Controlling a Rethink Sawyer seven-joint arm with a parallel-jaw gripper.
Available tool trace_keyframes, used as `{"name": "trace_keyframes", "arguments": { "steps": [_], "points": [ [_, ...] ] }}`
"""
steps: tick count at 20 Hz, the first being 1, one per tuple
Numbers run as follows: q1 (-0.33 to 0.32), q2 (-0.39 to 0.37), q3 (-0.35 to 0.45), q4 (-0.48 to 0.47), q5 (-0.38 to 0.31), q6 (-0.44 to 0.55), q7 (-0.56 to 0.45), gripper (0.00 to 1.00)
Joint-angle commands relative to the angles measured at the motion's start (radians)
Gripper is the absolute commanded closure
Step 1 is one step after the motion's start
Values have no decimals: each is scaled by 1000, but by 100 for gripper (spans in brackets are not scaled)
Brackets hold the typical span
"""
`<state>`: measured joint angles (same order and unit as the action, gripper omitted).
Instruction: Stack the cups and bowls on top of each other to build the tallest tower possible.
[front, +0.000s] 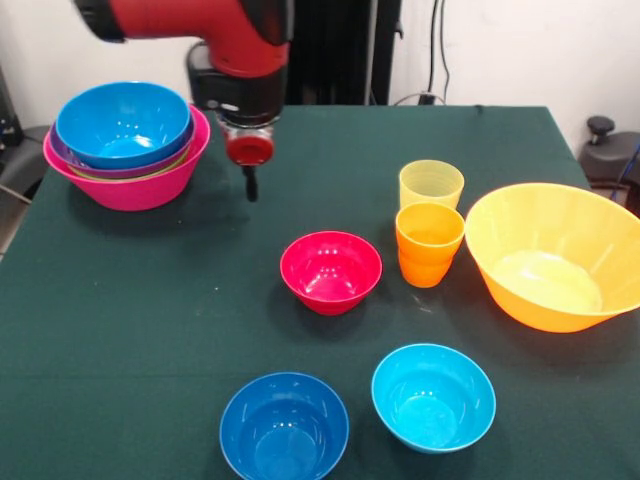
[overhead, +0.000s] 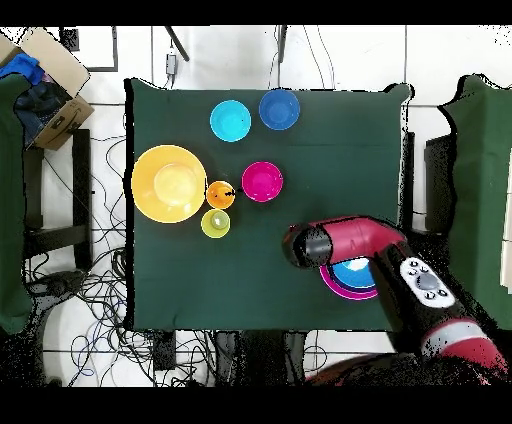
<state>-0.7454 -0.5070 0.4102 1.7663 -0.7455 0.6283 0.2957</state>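
The tower stands at the far left: a large pink bowl (front: 135, 190) with purple and sky blue bowls (front: 122, 125) nested inside; the arm partly hides this stack (overhead: 350, 280) from overhead. My gripper (front: 250, 186) hangs just right of the tower, above bare cloth, shut on nothing. A small red bowl (front: 330, 270) sits mid-table. Right of it, the pale yellow cup (front: 431, 184) stands behind the orange cup (front: 429, 243), the two close together. A large orange bowl (front: 555, 255) is at the right, and the dark blue (front: 284, 427) and cyan (front: 433, 397) bowls are near the front.
A dark green cloth covers the table (front: 150, 330). Overhead, a cardboard box (overhead: 55, 85) and tangled cables lie on the floor beyond the table's left edge. A dark chair (front: 610, 150) stands off the right side.
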Motion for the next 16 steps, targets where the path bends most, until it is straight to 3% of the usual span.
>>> {"name": "trace_keyframes", "arguments": {
  "steps": [1,4,8,12,13,16],
  "points": [
    [-222,76,203,112,86,-131,0,0],
    [-293,112,257,104,91,-118,-43,0],
    [-338,132,300,103,92,-83,-55,0],
    [-298,119,277,88,39,-74,-16,0],
    [-235,88,222,62,1,-41,10,0],
    [53,26,-31,-76,-212,129,123,0]
  ]
}}
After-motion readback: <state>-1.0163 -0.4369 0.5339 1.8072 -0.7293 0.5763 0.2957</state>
